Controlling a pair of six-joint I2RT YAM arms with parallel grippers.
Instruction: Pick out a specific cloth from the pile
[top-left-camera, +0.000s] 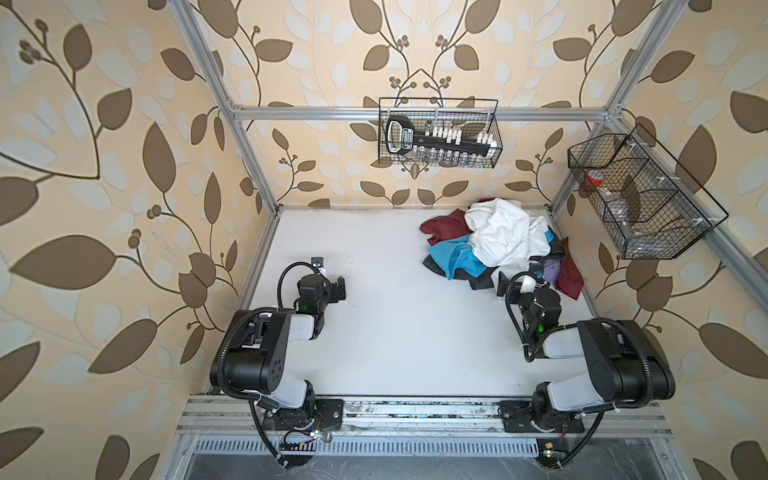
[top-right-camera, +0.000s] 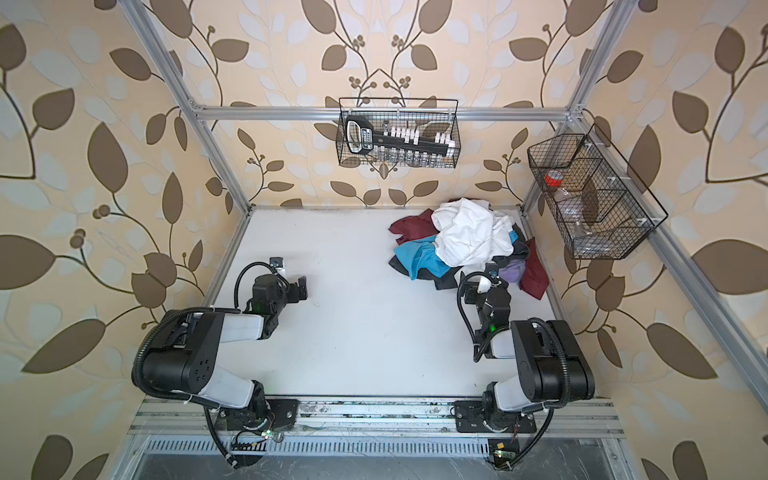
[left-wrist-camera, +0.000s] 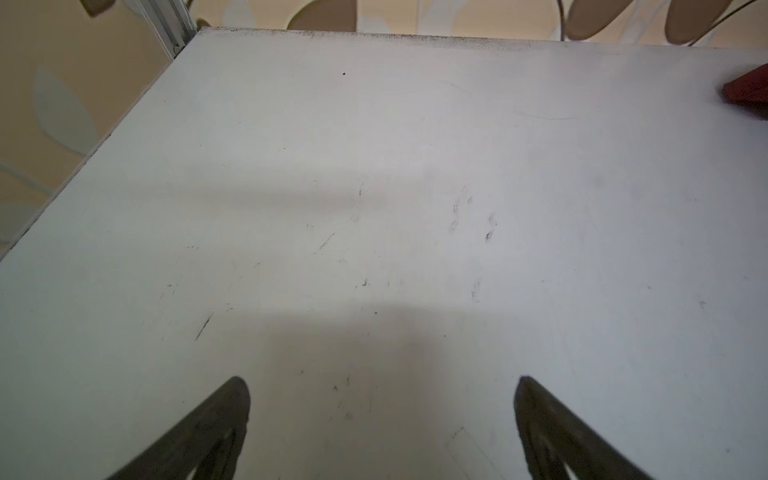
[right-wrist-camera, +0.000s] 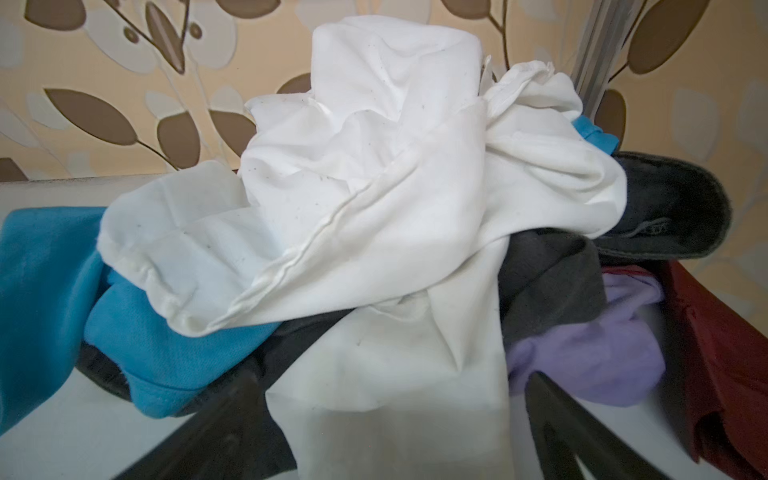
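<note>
pile (top-left-camera: 505, 245): sitting in the table's far-right corner, heaping white, maroon, dark grey and lavender garments together.
turquoise cloth (top-left-camera: 453, 258): lying at the pile's near-left edge in both top views, resting on dark grey fabric, partly tucking under the white cloth; in the right wrist view, turquoise cloth (right-wrist-camera: 50, 270) bulging out beside the white folds.
white cloth (top-left-camera: 505, 232): crowning the pile, crumpling high, drooping a flap down toward the right gripper.
maroon cloth (top-left-camera: 440, 226): peeking out at the pile's far-left side and again along its right edge.
lavender garment (right-wrist-camera: 590, 357): bunching low under the dark grey garment (right-wrist-camera: 552, 282), just beside one right finger.
right gripper (right-wrist-camera: 392, 376): hovering at the pile's near edge, fingers splaying wide, clasping nothing; white flap hanging between them, contact impossible to tell.
left gripper (left-wrist-camera: 382, 380): hanging over bare table (left-wrist-camera: 374, 166), well apart from the pile, fingers spreading wide, gripping nothing.
wire baskets (top-left-camera: 438, 133): hanging on the frame, one behind the table, one at the right side.
</note>
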